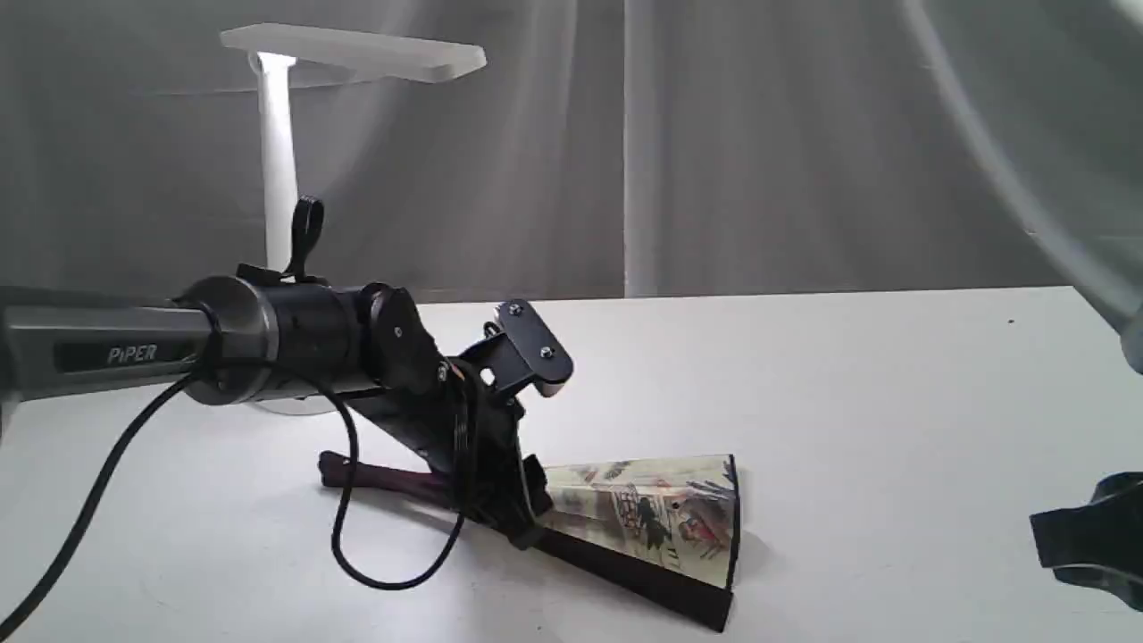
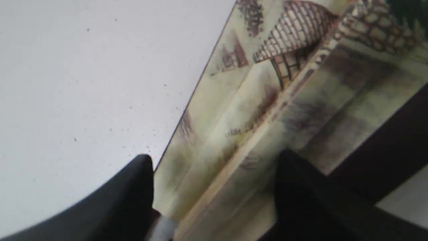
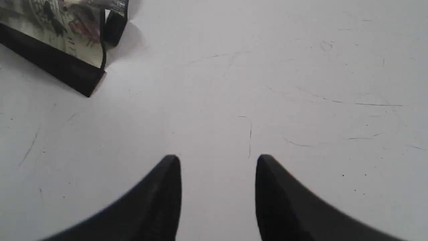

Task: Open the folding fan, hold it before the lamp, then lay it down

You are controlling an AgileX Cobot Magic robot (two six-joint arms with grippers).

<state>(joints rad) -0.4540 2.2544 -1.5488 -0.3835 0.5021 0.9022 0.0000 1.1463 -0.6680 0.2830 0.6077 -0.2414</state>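
Soft, even light fills your exterior view: the worktop point(image 1: 848, 402) is bright, the lamp point(image 1: 277, 134) glows hottest under its head at ten o'clock, and a pale arc point(image 1: 1000, 187) lies out of focus at two o'clock. Your left wrist view is smeared, the folding fan point(image 2: 267, 100) soft between the dark fingers of the left tool point(image 2: 214, 155). Your right wrist view is crisp, showing fine scratches and a faint shadow by the fan's end.

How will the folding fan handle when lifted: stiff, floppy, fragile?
Probably light: the folding fan is mostly thin pleated leaf on slim ribs. Likely stiff along its dark guard stick, floppy across the partly spread pleats. Lifted by one stick it may splay further, and the leaf looks easy to crease.
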